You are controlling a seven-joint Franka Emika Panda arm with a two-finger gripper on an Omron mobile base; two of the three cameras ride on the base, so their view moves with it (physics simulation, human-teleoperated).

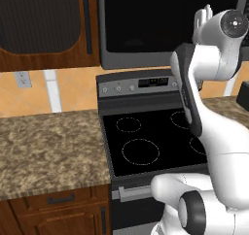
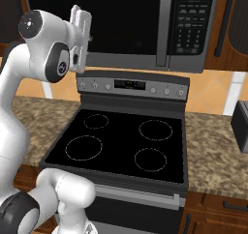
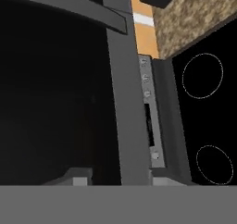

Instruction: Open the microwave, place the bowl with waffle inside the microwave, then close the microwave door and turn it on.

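Black glass microwave door shut, tool raised just before it, jaw spread unclear

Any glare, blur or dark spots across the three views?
Left base view: soft, even light, no glare on the stove. Right base view: same, microwave glass flat black, panel digits slightly blurry. Hand view: rolled sideways, microwave door nearly featureless dark, edges soft.

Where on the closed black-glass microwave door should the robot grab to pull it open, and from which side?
Probably the grey vertical bar handle at the right edge of the black-glass microwave door, beside the button panel. Come straight at the front, with the jaws either side of the upright bar. The glass is flat with nothing to grip.
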